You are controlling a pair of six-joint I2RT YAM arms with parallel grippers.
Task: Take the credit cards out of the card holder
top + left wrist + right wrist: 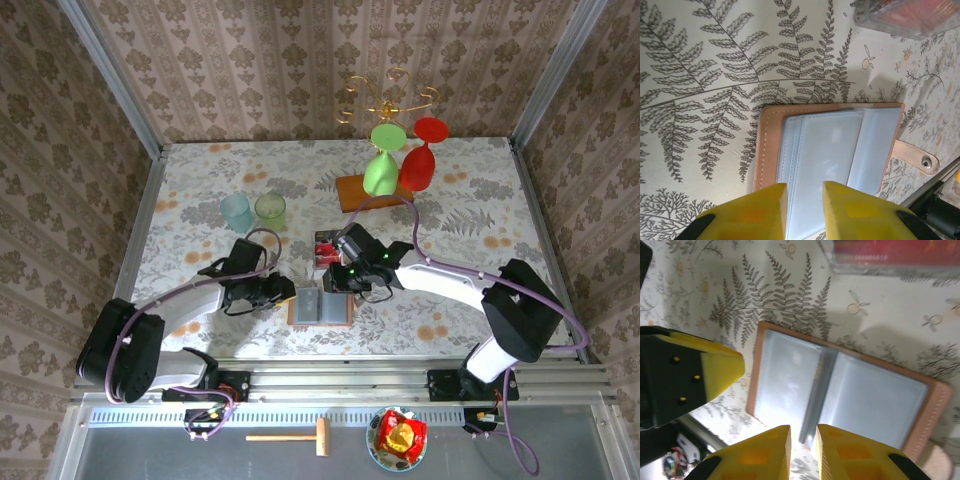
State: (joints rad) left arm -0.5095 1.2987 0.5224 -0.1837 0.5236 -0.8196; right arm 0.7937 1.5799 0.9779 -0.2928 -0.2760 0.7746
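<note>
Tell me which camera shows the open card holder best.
The right wrist view: the card holder lies open, both blue-grey leaves and the fold visible. The left wrist view adds its clasp tab, but its lower edge is hidden. The top view shows it small.

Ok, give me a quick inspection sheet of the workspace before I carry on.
Surface: flowered tablecloth, flat.
Job's things: card holder lying open, sleeves look empty; red cards stacked beyond it.
Clutter: two cups, two goblets hanging from a rack.
Grippers: left gripper and right gripper over the holder, slightly open, holding nothing.
Cables: cable loops along both arms, off the holder.
Surroundings: patterned walls; hammer, bowl off the table.
</note>
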